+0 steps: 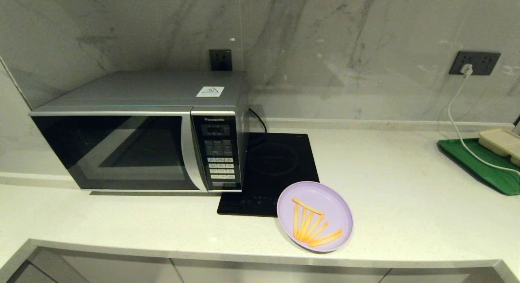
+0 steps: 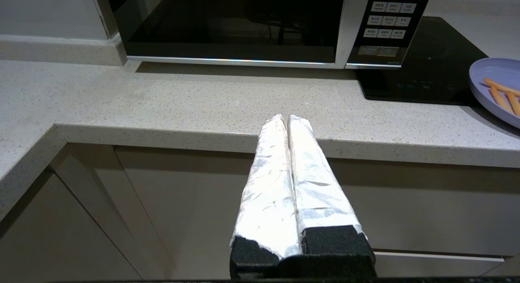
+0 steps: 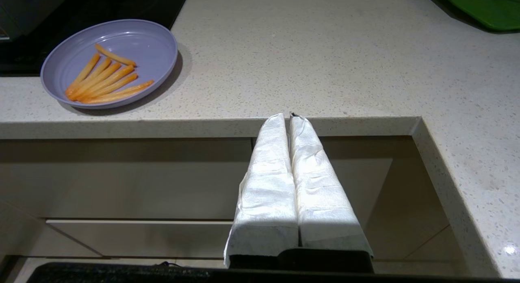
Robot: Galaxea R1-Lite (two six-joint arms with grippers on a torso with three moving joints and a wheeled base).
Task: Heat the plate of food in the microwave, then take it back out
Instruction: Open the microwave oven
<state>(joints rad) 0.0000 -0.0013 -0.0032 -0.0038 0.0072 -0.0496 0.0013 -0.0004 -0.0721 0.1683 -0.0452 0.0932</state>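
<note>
- The microwave (image 1: 138, 130) is sitting on the white counter (image 1: 406, 193) at about ten o'clock in the head view, its dark glass door shut and its keypad panel (image 1: 219, 153) facing out.
- The plate of food (image 1: 315, 216) is lying near the counter's front edge at about six o'clock, its far rim overlapping the near corner of the black induction cooktop (image 1: 276, 165); the fries (image 1: 310, 226) are lying fanned out on it.
- The left gripper (image 2: 284, 119) is hanging in front of the counter, higher than its top, facing the microwave door, its white-wrapped fingers (image 2: 268, 173) pressed together and holding nothing.
- The right gripper (image 3: 287, 117) is hanging likewise above the counter's height, well apart from the plate, its wrapped fingers (image 3: 317, 185) closed on nothing.
- A green tray (image 1: 483, 165) carrying a beige container (image 1: 501, 143) is resting at three o'clock, with a white cable (image 1: 457, 112) running across it from the wall socket (image 1: 474, 63).
</note>
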